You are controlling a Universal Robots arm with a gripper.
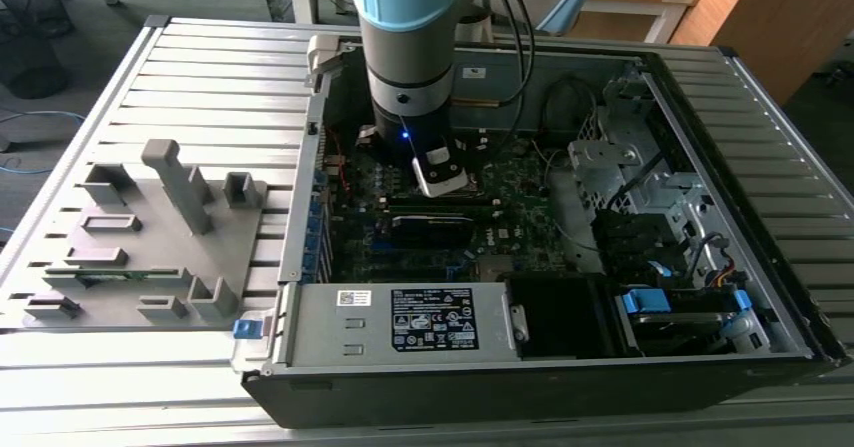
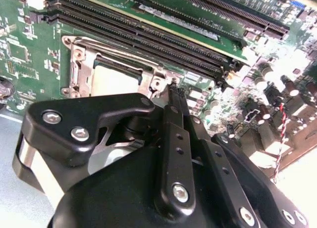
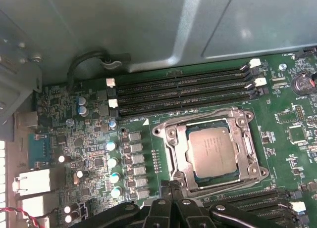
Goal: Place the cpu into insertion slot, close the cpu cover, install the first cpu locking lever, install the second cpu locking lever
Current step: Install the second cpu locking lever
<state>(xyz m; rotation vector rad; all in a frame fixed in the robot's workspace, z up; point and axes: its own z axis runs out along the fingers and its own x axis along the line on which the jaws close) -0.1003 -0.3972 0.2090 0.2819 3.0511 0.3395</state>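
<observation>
The cpu (image 3: 214,150) sits in the slot (image 3: 171,154) under the closed cover (image 3: 247,139). The hand (image 3: 171,187), clenched and empty, hovers at the socket edge; pressing off-target could scrape the board (image 3: 89,154).

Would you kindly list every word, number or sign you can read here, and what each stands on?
Power supply box label: black print, too small to read.
Small sticker beside it: too small to read.
Cpu top: faint marking, too blurred to read.
Motherboard: white lettering, too small to read.
Nothing can be quoted.
</observation>
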